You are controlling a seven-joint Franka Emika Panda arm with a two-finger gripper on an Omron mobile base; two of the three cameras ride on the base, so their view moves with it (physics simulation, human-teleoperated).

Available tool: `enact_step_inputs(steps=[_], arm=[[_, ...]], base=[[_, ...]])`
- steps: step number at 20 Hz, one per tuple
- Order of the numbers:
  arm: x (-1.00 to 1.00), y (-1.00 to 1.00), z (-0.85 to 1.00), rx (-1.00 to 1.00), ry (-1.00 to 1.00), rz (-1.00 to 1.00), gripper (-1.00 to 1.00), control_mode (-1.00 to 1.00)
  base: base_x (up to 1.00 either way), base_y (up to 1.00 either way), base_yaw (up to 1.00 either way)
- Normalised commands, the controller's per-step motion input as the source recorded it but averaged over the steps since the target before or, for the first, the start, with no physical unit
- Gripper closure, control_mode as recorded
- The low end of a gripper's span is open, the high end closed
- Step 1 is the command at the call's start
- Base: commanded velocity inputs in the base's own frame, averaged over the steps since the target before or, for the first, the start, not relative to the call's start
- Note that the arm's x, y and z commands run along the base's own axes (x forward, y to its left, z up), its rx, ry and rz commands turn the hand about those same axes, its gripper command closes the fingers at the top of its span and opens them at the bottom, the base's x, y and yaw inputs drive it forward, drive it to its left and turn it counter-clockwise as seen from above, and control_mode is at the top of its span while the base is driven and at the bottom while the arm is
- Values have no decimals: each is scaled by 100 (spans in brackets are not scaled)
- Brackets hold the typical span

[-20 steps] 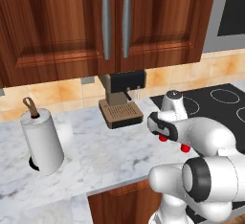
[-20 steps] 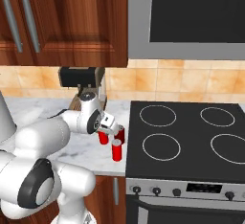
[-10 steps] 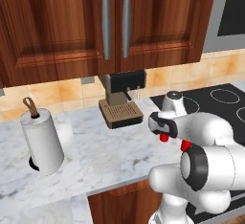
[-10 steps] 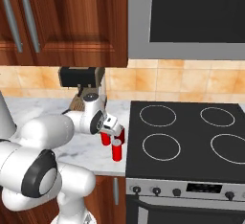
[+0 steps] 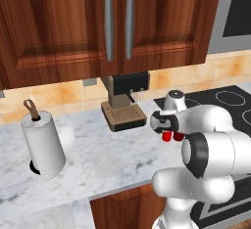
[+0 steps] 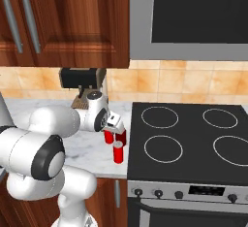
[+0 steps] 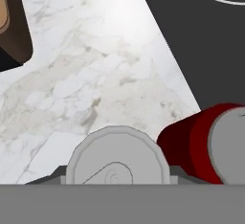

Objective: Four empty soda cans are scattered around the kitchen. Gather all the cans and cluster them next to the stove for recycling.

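Left base view: the gripper (image 5: 166, 125) hangs low over the marble counter (image 5: 98, 154) at the near-left edge of the stove (image 5: 230, 101); red of the soda cans (image 5: 172, 136) shows just under the wrist. A coffee machine (image 5: 125, 101) stands far behind, a paper towel roll (image 5: 43, 142) well to the left.
Right base view: three cans stand on the counter just left of the stove — two under the hand (image 6: 120, 137), one nearer the front edge (image 6: 117, 152). A fourth I cannot make out.
Hand view: a silver can top (image 7: 117, 153) sits right below the hand, a second can (image 7: 206, 144) just beside it, possibly touching.
Jaws: cannot tell — the fingertips are hidden, so grasping or released is unclear.
Risk: the cans are packed tight; lifting or swinging away could clip a neighbour and topple it, likely rolling off the front edge.
Room: white-grey marble counter, dark wood cabinets (image 5: 117, 22), tan tile backsplash, microwave (image 6: 193, 17) above the stove.
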Motion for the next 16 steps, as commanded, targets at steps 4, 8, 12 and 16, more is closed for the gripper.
enact_step_inputs(steps=[4, 8, 12, 16], arm=[[4, 0, -21, 0, 0, 0, 100, -100], [0, 0, -39, 0, 0, 0, 100, -100], [0, 0, -36, 0, -3, 0, 100, -100], [0, 0, -34, 0, -5, 0, 100, -100]], base=[[0, 0, 0], [0, 0, 0], [0, 0, 0], [0, 0, 0]])
